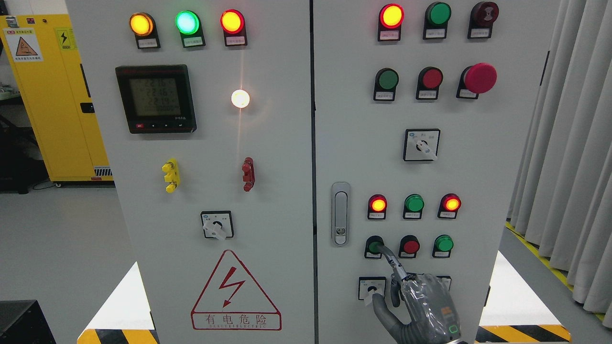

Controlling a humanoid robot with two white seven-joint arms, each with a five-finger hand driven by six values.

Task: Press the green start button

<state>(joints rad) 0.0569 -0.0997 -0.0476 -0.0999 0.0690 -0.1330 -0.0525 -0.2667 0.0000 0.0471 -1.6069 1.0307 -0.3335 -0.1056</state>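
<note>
The green start button [373,246] sits at the left end of the bottom button row on the right cabinet door [478,181], in a black bezel. My right hand [417,300], grey under a clear cover, rises from the bottom edge below that row. Its index finger [391,260] is stretched out, and the tip rests on the green button's face. The thumb [382,310] sticks out to the left and the other fingers are curled in. The hand holds nothing. My left arm does not show.
Beside the touched button are a red button [410,246] and another green button [443,243]. Indicator lamps [413,203] glow above, and a rotary switch [372,288] sits beside the thumb. A door latch [340,213] is to the left. Curtains [569,157] hang on the right, and a yellow cabinet [52,95] stands far left.
</note>
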